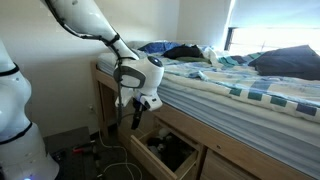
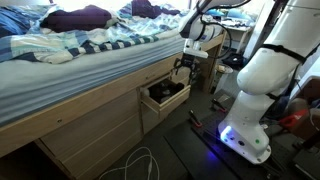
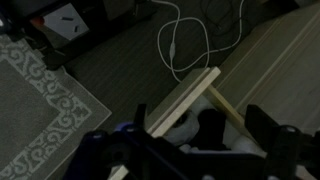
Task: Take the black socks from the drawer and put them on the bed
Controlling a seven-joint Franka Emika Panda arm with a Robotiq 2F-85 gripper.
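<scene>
Black socks are lost in the dark inside the open drawer (image 2: 163, 106), mid-frame; the gripper (image 2: 183, 72) hangs just above it, fully open. Likely a soft, light bundle, so pinch firmly across the middle

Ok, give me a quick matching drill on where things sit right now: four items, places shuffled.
Things:
1. pale-wood box drawer
2. thin white cable
3. dark navy garment heap
4. black two-finger tool

Places:
A. on the striped bedding of the light-wood bed
B. hanging over the drawer
C. pulled open, dark inside
D. looped on the dark floor

Pairs: 1-C, 2-D, 3-A, 4-B
</scene>
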